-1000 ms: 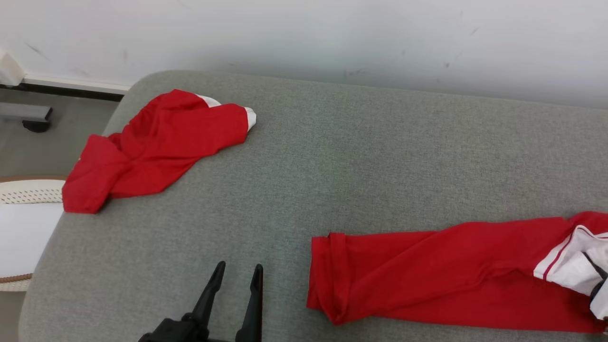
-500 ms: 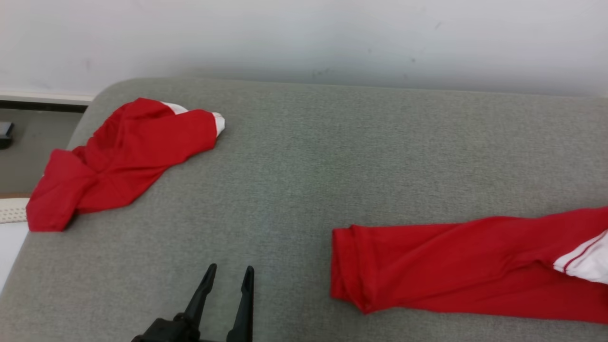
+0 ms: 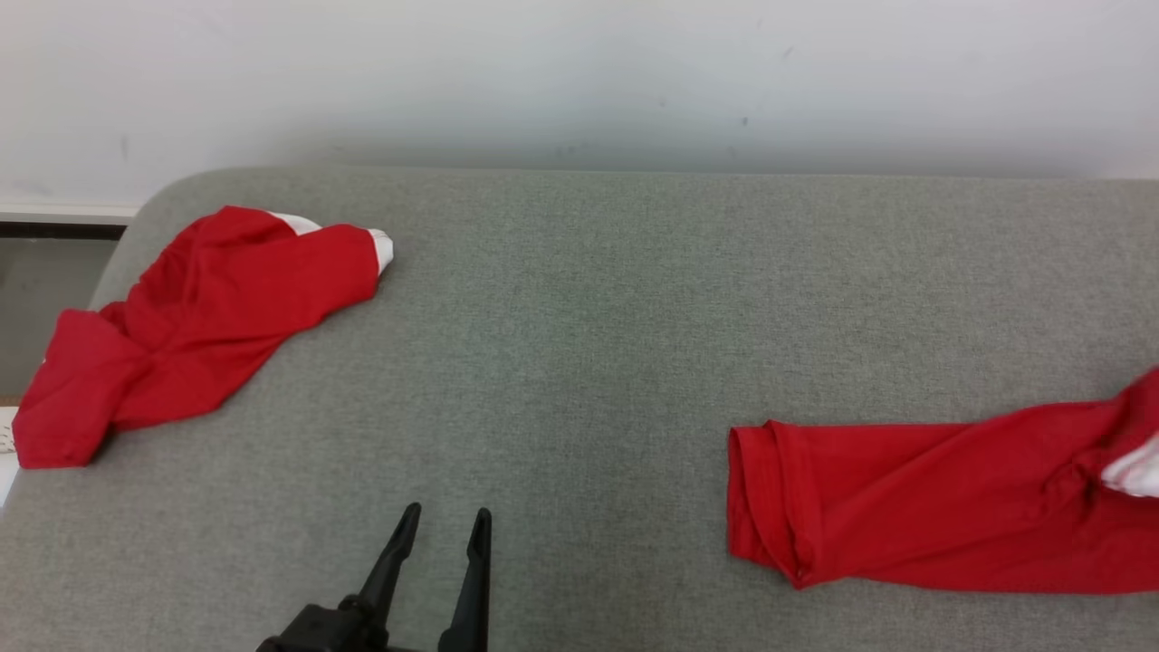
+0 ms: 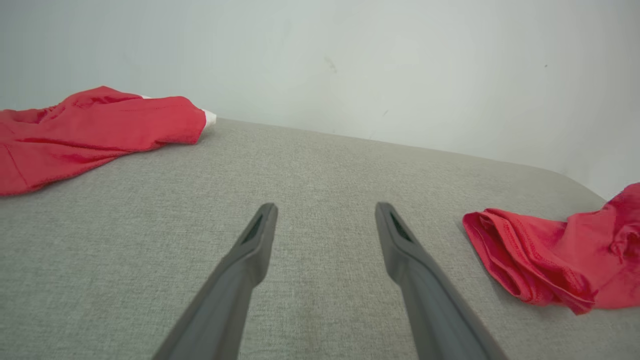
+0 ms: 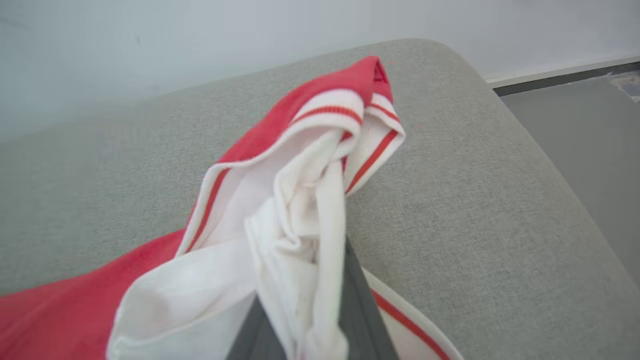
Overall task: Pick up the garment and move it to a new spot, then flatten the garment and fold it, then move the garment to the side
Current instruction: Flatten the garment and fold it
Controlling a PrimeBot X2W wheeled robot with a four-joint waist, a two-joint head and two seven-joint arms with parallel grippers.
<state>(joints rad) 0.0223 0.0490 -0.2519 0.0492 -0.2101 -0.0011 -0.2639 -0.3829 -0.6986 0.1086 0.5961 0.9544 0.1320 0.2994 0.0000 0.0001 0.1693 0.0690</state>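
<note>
Red jersey (image 3: 933,507) lies long-axis 9-to-3, at 3 o'clock from the spread, empty left gripper (image 3: 448,512); right gripper (image 5: 306,280), nearer, pinches its white collar (image 5: 325,107).

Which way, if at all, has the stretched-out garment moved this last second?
Yes. The stretched-out garment slid to the robot's right: its gap from the crumpled garment widened.

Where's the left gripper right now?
Head view, bottom left of centre: the left gripper, jaws open, over the near part of the grey cushion, between the crumpled red garment far left and the long red garment at right.
</note>
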